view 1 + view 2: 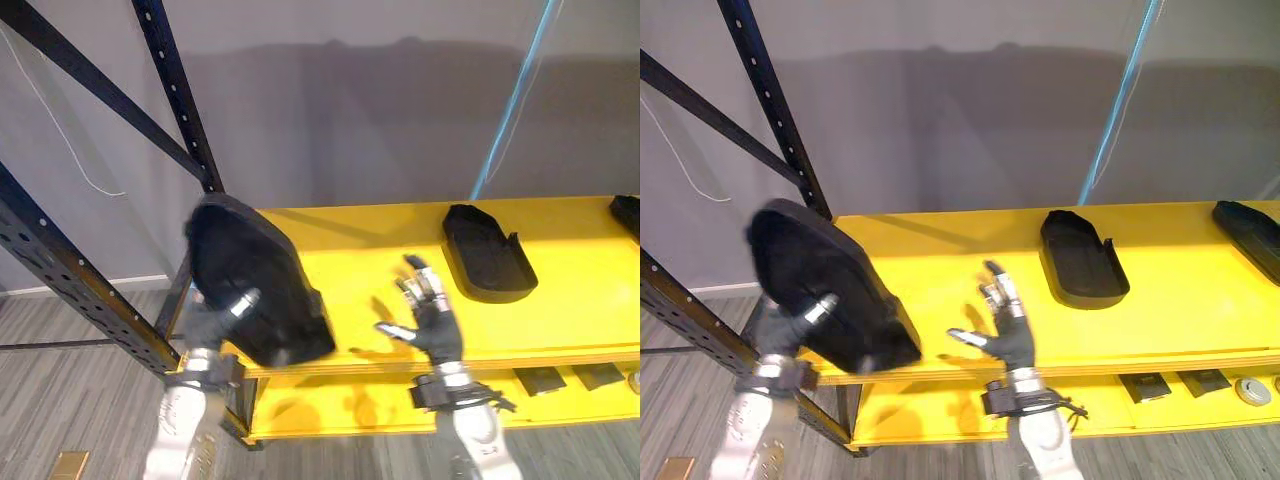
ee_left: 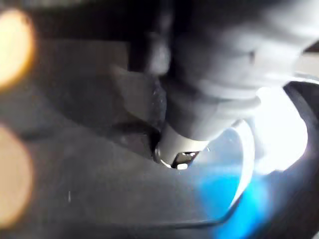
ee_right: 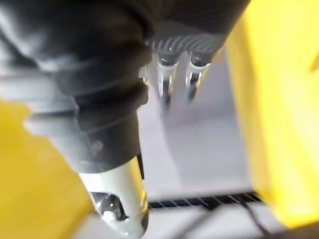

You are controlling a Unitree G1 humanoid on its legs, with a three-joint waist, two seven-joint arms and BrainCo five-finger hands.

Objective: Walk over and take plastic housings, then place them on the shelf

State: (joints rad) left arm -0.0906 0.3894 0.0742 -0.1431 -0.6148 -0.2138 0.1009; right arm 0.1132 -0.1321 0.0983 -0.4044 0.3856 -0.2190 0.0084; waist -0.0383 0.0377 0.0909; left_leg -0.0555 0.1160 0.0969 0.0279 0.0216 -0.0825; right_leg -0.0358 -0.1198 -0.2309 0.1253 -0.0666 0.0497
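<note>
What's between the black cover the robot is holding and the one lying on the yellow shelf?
The robot's open right hand, bare yellow shelf around it, lies between the held cover and the lying cover; both eye views show it.

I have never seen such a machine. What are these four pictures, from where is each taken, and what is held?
This is a humanoid robot with two arms and fingered hands. The two wide pictures come from cameras in its head, looking down; the two close ones from its wrists. Before it stands a yellow shelf. The left hand grips a black plastic housing, tilted over the shelf's left front corner. The right hand is open above the front edge, holding nothing. A second housing lies on the shelf farther right, a third housing at its right end.
</note>
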